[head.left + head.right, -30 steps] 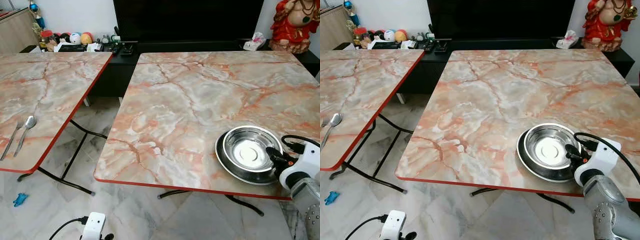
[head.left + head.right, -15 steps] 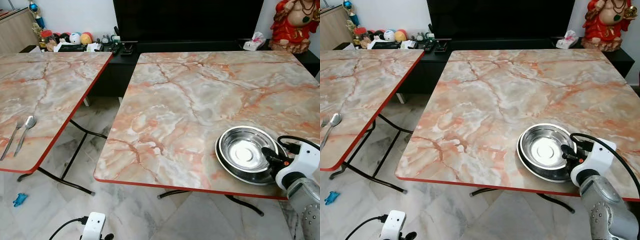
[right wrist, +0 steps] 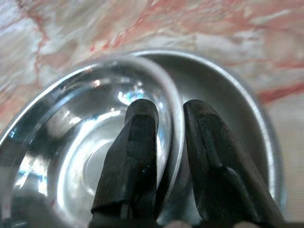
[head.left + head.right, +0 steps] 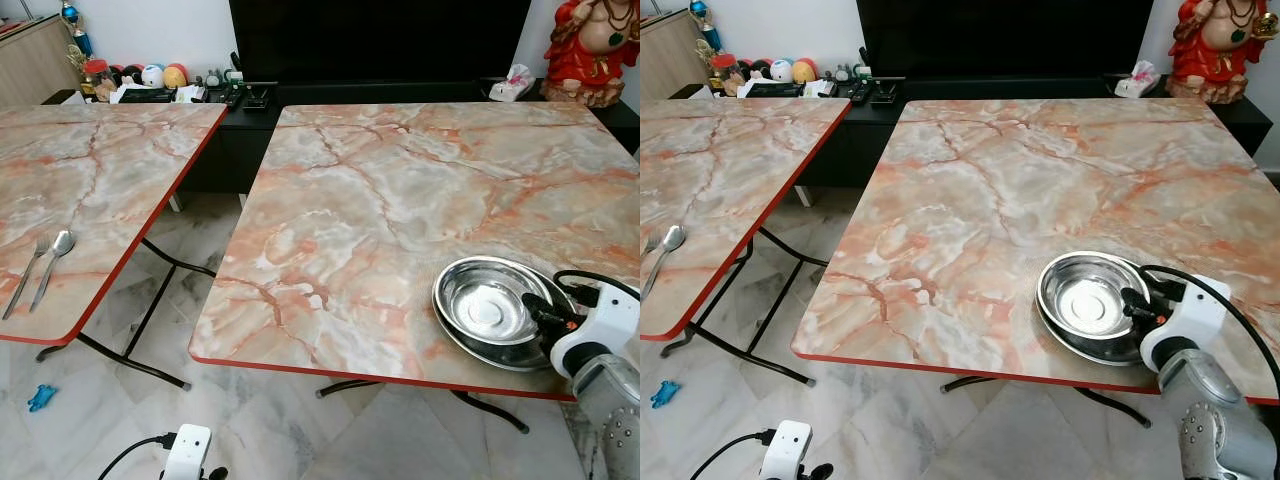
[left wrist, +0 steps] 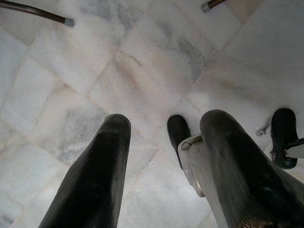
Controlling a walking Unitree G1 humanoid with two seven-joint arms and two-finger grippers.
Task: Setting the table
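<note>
A shiny steel bowl (image 4: 485, 310) sits inside a wider steel plate (image 4: 497, 362) near the front right corner of the marble-patterned table (image 4: 380, 190). My right gripper (image 3: 168, 109) is shut on the bowl's right rim, one finger inside the bowl and the other between bowl and plate. The bowl rests off-centre in the plate, toward the left. A spoon (image 4: 52, 262) and a fork (image 4: 25, 275) lie side by side on the left table (image 4: 100, 170). My left gripper (image 5: 164, 126) hangs open over the floor tiles.
A gap of tiled floor (image 4: 200, 260) separates the two tables, crossed by black folding legs. A dark cabinet (image 4: 240, 100) with small clutter stands behind. A red statue (image 4: 590, 50) is at the back right. A blue scrap (image 4: 40, 398) lies on the floor.
The bowl has shifted slightly left within the plate, held by the right gripper. The left arm has not moved.
</note>
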